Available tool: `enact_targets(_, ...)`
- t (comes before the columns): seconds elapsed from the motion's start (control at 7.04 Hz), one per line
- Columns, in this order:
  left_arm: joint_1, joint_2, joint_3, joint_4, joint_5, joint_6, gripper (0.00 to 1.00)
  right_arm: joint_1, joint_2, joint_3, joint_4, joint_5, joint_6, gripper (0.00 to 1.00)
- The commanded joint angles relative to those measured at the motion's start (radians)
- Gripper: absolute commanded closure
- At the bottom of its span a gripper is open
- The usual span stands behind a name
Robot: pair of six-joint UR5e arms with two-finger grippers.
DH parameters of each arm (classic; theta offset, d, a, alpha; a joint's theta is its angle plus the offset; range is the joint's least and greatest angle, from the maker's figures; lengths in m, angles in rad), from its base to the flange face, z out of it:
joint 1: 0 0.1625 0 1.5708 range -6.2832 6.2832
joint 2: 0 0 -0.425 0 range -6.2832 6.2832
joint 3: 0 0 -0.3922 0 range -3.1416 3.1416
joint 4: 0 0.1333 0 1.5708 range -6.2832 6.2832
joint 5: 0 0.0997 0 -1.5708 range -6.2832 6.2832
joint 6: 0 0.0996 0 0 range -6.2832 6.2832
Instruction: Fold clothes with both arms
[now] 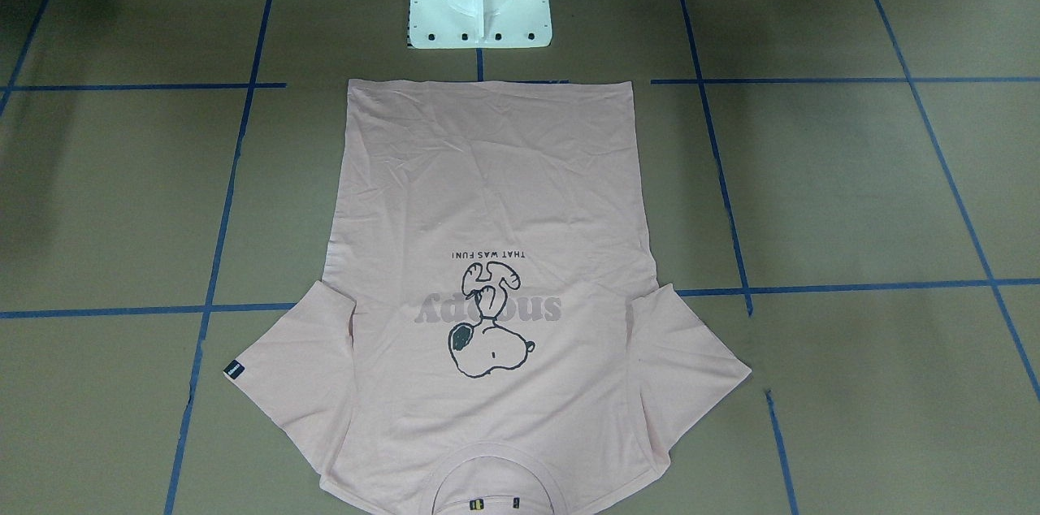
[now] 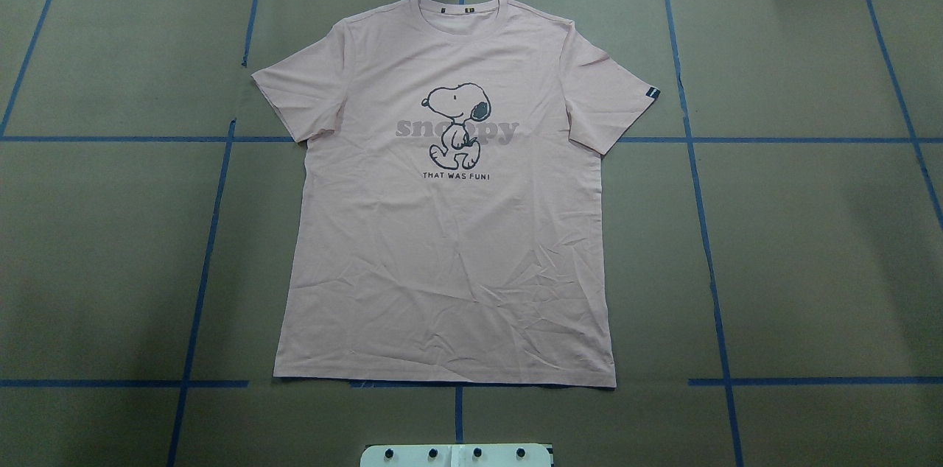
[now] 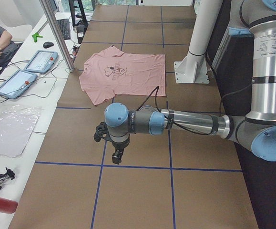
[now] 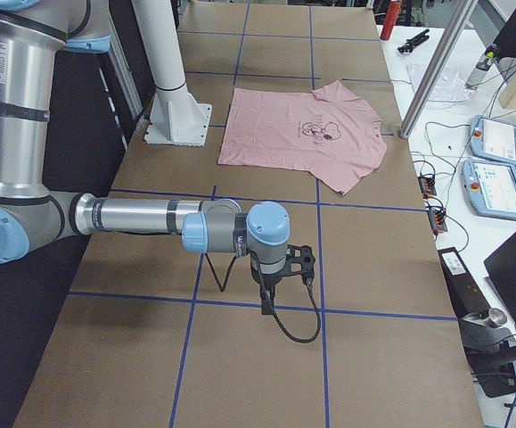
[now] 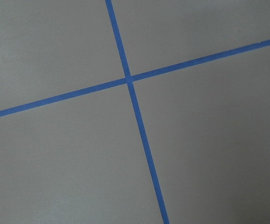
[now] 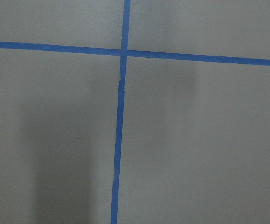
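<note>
Two arms on your rig, both well apart from the T-shirt (image 2: 442, 246). Starting at the robot's left: the left arm (image 3: 190, 123) stretches low over the brown table (image 2: 110, 268), and the left gripper (image 3: 117, 157) points down near a blue tape line (image 3: 71, 163). You only get it from the side view, so I can't tell whether its jaws are apart or together. Its wrist camera gives you just a tape cross (image 5: 128, 79). In the middle, the T-shirt lies flat and face up with both sleeves spread. The dog print (image 2: 458, 124) is up, the hem (image 2: 442, 381) is nearest the white pedestal (image 1: 479, 3), and the collar (image 2: 460, 12) is on the far side. The dark sleeve tag (image 2: 649, 92) is on the robot's right sleeve. At the right end, the right arm (image 4: 133, 216) is also low. The right gripper (image 4: 266, 301) points down above tape, and again you can't tell its jaw state. Its wrist camera shows another tape cross (image 6: 124, 51).
</note>
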Motion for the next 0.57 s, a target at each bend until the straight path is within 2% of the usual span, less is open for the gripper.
enact_targets(0.0,0.000,0.000,-0.003,-0.009,-0.001,0.003,0.00,-0.001,0.000,0.000,0.001,0.002,0.000,0.00)
enact_targets(0.28,-0.002,0.000,0.003,-0.009,-0.001,0.003,0.00,-0.008,0.000,0.026,0.001,0.018,0.000,0.00)
enact_targets(0.43,0.000,0.000,-0.006,-0.011,0.001,0.003,0.00,-0.054,0.017,0.035,0.007,0.018,0.012,0.00)
